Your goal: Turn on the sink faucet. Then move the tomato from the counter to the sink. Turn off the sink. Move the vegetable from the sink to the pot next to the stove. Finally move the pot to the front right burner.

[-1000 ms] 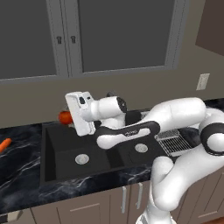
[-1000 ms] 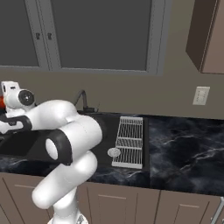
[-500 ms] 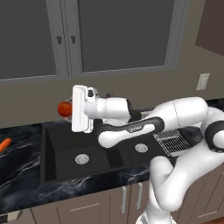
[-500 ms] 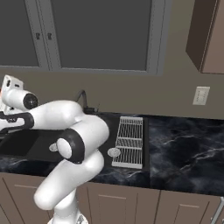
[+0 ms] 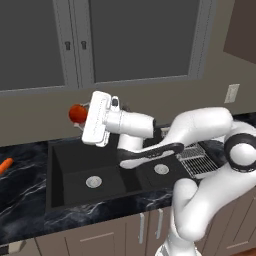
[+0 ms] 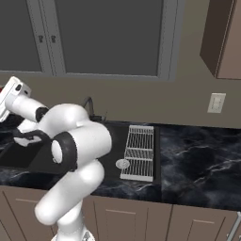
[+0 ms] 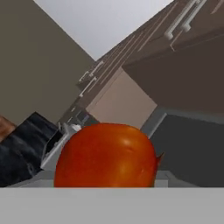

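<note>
Tomato being held aloft above the sink's left end

The tomato [image 5: 76,113] is being gripped by the gripper [image 5: 80,116], jaws clamped on its sides, and is being carried in the air over the left edge of the sink [image 5: 67,165], in front of the beige wall. A carrot [image 5: 5,165] is lying on the counter [image 5: 22,190] to the left, well apart.

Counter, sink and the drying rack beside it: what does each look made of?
The counter looks like polished black marble: glossy, with white veins. The sink looks like a matte black composite or coated metal, without shine, with a silvery metal drain. The drying rack looks like pale wire grid, probably metal.
</note>
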### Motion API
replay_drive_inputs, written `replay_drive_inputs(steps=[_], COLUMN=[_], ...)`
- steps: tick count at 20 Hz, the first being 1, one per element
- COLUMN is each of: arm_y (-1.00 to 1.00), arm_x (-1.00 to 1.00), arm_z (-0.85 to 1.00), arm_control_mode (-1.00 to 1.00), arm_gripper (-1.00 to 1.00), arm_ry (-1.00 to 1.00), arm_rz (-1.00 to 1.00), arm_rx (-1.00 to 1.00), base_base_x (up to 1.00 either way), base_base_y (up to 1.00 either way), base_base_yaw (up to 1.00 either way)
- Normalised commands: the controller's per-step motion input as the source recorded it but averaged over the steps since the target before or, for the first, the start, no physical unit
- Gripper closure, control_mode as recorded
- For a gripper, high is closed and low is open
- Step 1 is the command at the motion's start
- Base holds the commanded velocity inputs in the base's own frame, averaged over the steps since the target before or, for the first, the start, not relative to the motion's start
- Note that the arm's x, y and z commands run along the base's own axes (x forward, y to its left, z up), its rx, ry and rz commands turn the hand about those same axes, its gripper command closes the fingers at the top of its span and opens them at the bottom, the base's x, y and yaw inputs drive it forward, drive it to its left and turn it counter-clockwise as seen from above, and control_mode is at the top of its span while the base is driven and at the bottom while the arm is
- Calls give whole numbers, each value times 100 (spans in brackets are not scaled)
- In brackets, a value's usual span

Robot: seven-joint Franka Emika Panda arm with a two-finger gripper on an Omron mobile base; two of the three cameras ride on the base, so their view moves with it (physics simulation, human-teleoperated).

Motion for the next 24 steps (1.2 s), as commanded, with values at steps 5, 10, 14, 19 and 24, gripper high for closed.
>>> replay_drive_inputs(steps=[5, 10, 14, 19, 24], arm_y=[0, 0, 0, -15, -41], arm_x=[-72, -86, -80, -31, -36], arm_z=[64, 76, 49, 0, 5], arm_control_mode=[-100, -100, -100, -100, -100], arm_gripper=[100, 100, 100, 100, 100], arm_ry=[-5, -19, -26, -1, 11], arm_rz=[4, 2, 3, 10, 12], arm_rx=[-2, -15, -27, -43, -25], base_base_x=[0, 0, 0, 0, 0], base_base_y=[0, 0, 0, 0, 0], base_base_yaw=[0, 0, 0, 0, 0])
